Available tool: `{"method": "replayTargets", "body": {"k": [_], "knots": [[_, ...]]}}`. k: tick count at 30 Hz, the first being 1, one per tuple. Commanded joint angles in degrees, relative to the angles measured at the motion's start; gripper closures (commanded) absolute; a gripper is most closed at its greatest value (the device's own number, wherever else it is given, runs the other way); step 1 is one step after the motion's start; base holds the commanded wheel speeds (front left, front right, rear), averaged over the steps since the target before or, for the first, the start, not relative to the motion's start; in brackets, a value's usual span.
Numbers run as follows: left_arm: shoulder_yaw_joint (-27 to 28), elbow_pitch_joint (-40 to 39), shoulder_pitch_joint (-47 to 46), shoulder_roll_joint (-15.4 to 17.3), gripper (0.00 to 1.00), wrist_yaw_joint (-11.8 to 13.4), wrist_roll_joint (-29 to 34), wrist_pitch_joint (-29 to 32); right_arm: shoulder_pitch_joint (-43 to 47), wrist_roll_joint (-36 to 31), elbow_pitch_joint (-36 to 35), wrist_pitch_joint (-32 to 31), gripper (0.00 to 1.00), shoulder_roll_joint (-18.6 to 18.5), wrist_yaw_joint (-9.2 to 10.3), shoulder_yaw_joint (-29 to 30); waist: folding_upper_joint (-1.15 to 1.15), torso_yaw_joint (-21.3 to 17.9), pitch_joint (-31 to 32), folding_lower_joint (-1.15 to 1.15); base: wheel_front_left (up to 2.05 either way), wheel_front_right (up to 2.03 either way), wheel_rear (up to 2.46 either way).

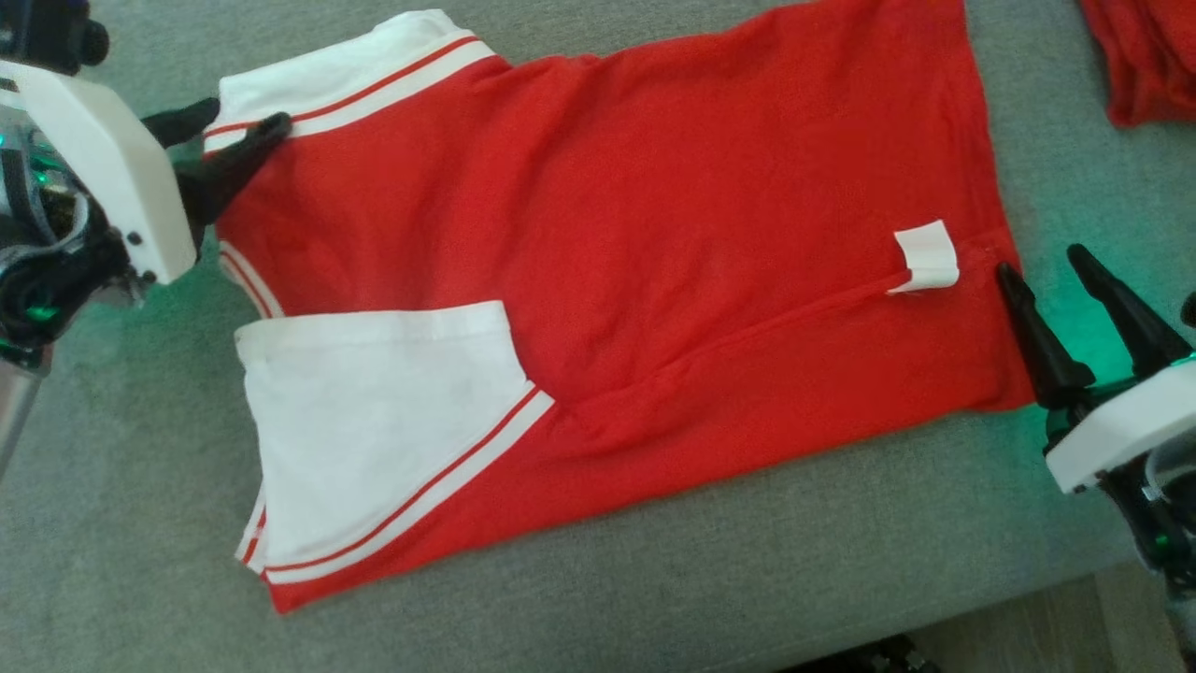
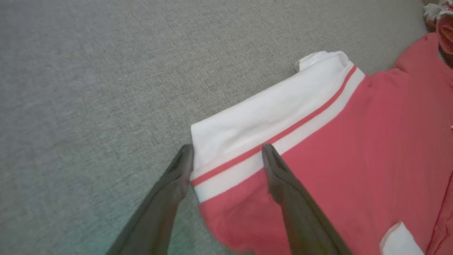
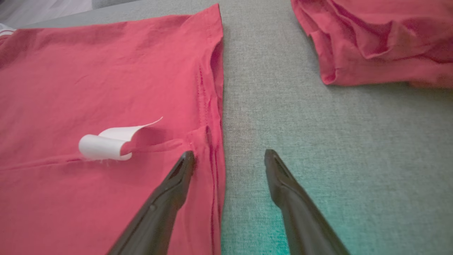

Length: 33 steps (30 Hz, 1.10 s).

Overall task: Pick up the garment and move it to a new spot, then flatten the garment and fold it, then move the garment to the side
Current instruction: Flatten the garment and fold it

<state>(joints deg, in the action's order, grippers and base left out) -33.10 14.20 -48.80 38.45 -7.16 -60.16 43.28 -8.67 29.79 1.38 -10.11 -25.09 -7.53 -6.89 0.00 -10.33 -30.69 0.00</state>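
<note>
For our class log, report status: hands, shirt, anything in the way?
Left hand open, astride white sleeve corner. Right hand open, astride the hem. Red shirt flat on grey surface. Another red garment far right, apart.

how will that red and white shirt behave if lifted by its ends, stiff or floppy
Probably floppy: the shirt lies flat with soft creases, so its middle would likely sag. Likely light: the hem looks thin. Its loose white tag may flap.

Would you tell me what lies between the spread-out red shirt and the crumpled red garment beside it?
A bare strip of the grey surface separates the shirt from the crumpled garment, as the right wrist view shows.
</note>
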Motion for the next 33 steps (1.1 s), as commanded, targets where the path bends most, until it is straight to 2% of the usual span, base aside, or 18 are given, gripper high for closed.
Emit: {"method": "replayTargets", "body": {"k": [1, 4, 9, 13, 14, 16, 17, 18, 22, 25, 33], "knots": [[2.0, -1.1, -1.1, 2.8, 0.00, -0.3, -0.4, 0.4, -0.3, 0.4, -1.1, 0.7, 0.00, -1.2, 0.04, -0.4, 0.00, -0.3, -0.1, 0.00, 0.00, 0.00, 0.00], [1.8, -2.1, -1.2, 3.2, 0.00, -0.3, -0.3, -0.3, -0.7, 0.6, -0.3, 1.2, 0.00, -1.2, 0.04, -0.4, 0.00, -0.7, -0.3, 0.00, 0.00, 0.00, 0.00], [0.8, -1.5, -2.7, 4.5, 0.00, -0.3, 3.2, -3.0, -1.4, 0.6, 0.5, 1.7, 0.00, -1.0, 0.04, -1.1, 0.00, -1.4, -0.6, 0.00, 0.00, 0.00, 0.00], [0.3, -1.1, -2.8, 4.2, 0.00, -0.3, 1.8, -2.2, -1.7, 0.7, 1.1, 1.9, 0.00, -0.8, 0.04, -1.2, 0.00, -1.9, -0.6, 0.00, 0.00, 0.00, 0.00], [0.1, -1.3, -2.7, 4.0, 0.04, -0.3, 0.9, -1.7, -1.7, 0.7, 1.3, 2.0, 0.00, -0.7, 0.04, -1.1, 0.00, -2.0, -0.6, 0.00, 0.00, 0.00, 0.00], [0.0, -2.2, -2.8, 4.0, 0.53, -0.3, 0.0, -2.0, -1.6, 0.6, 1.7, 2.3, 0.00, -0.7, 0.04, -0.9, 0.00, -2.1, -0.5, 0.00, 0.00, 0.00, 0.00], [0.0, -2.5, -2.9, 4.0, 0.85, -0.3, -0.2, -2.4, -1.6, 0.6, 1.9, 2.4, 0.00, -0.6, 0.04, -0.8, 0.00, -2.1, -0.4, 0.00, 0.00, 0.00, 0.00], [-0.1, -2.8, -3.0, 4.2, 1.00, -0.3, -0.3, -2.8, -1.5, 0.6, 2.0, 2.5, 0.00, -0.6, 0.04, -0.7, 0.00, -2.2, -0.3, 0.00, 0.00, 0.00, 0.00], [-0.8, -5.8, -3.2, 5.1, 1.00, -0.3, -0.3, -6.0, -1.5, 0.5, 2.7, 2.8, 0.00, -0.2, 0.04, -0.6, 0.00, -2.1, 0.3, 0.00, 0.00, 0.00, 0.00], [-2.5, -11.4, -2.8, 6.4, 1.00, -0.3, 1.0, -10.1, -1.3, 0.4, 3.4, 3.0, 0.00, 0.2, 0.04, -0.4, 0.00, -1.8, 0.9, 0.00, 0.00, 0.00, 0.00], [-12.2, -26.9, 3.5, 11.0, 1.00, -0.3, 11.3, -19.9, 0.0, 0.6, 4.9, 3.1, 0.00, 1.2, 0.04, 0.3, 0.00, -0.4, 2.6, 0.00, 0.00, 0.00, 0.00]]}}
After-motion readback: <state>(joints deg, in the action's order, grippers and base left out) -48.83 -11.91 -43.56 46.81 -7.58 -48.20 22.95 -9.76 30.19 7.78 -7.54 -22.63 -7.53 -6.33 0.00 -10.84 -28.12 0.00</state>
